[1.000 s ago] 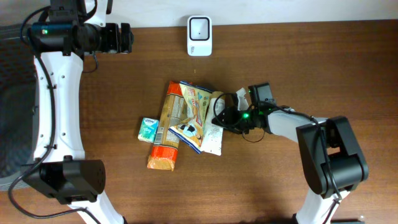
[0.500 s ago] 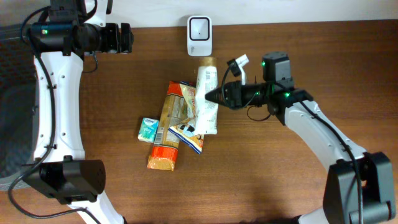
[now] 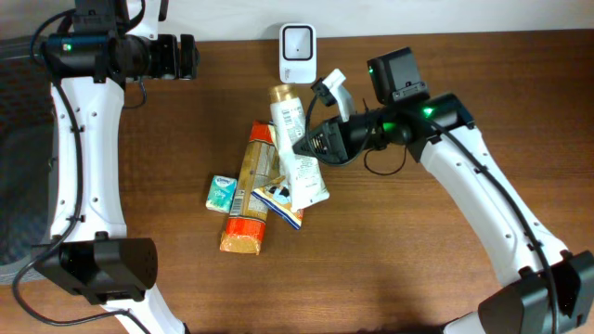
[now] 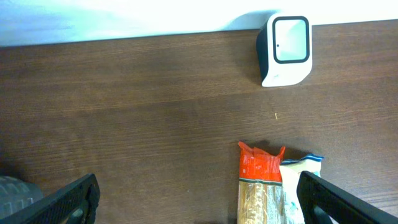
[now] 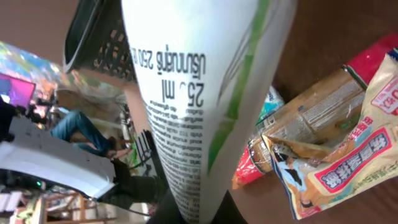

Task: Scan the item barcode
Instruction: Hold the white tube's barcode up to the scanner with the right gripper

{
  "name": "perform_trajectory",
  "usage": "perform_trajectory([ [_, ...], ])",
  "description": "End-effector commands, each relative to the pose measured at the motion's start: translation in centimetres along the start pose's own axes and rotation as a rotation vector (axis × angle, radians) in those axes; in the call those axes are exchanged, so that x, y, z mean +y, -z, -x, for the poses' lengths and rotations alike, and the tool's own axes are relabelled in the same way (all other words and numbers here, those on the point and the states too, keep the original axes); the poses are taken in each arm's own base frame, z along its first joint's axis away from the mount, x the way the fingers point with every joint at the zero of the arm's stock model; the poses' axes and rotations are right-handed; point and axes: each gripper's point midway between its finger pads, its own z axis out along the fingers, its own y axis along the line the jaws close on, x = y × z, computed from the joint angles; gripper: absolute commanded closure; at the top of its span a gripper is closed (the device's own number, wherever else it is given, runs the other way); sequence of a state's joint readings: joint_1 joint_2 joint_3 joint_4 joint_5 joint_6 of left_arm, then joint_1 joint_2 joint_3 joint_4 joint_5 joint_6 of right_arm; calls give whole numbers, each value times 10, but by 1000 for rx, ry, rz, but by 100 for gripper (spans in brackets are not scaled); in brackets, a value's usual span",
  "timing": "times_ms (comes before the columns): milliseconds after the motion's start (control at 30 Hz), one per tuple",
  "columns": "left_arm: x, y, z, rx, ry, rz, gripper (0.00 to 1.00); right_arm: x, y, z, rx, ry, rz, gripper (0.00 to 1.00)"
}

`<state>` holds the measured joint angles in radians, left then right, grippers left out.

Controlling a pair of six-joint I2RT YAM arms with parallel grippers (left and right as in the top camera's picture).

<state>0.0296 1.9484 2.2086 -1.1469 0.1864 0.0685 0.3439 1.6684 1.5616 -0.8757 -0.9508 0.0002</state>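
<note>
Overhead, the right hand [image 3: 302,147] was pinched shut on the white-and-green plastic tube [image 3: 290,116], close beside the white box-shaped scanner [image 3: 297,54]. The left wrist view showed the left hand [image 4: 198,190] wide open and empty. The right wrist view showed only print, so the barcode might have faced away from the scanner.

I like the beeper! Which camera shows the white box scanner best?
The left wrist view: the white box-shaped scanner looks big there, with its dark-framed window clear. Overhead shows it whole but small, near the top. The right wrist view misses it.
</note>
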Motion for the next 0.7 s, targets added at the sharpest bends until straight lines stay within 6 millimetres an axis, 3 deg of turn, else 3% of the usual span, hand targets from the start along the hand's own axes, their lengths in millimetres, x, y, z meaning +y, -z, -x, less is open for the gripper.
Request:
perform_trajectory([
  [0, -1, 9, 4, -22, -23, 2, 1, 22, 10, 8, -28, 118, 40, 96],
  [67, -1, 9, 4, -22, -22, 2, 1, 19, 10, 9, -30, 147, 23, 96],
  [133, -1, 9, 4, -22, -22, 2, 1, -2, 11, 12, -32, 147, -105, 96],
  [233, -1, 9, 4, -21, -23, 2, 1, -83, 34, 28, -53, 178, -689, 96],
  [300, -1, 9, 4, -22, -22, 2, 1, -109, 59, 55, -97, 309, -1012, 96],
  [400, -1, 9, 4, -22, -22, 2, 1, -122, 71, 90, -73, 570, -1229, 96],
  [467, -1, 9, 4, -22, -22, 2, 1, -131, 75, 106, -77, 647, -1314, 96],
  [500, -1, 9, 4, -22, -22, 2, 1, -137, 82, 125, -105, 709, -1409, 96],
  [667, -1, 9, 4, -22, -22, 2, 1, -139, 79, 180, -191, 944, -1607, 96],
])
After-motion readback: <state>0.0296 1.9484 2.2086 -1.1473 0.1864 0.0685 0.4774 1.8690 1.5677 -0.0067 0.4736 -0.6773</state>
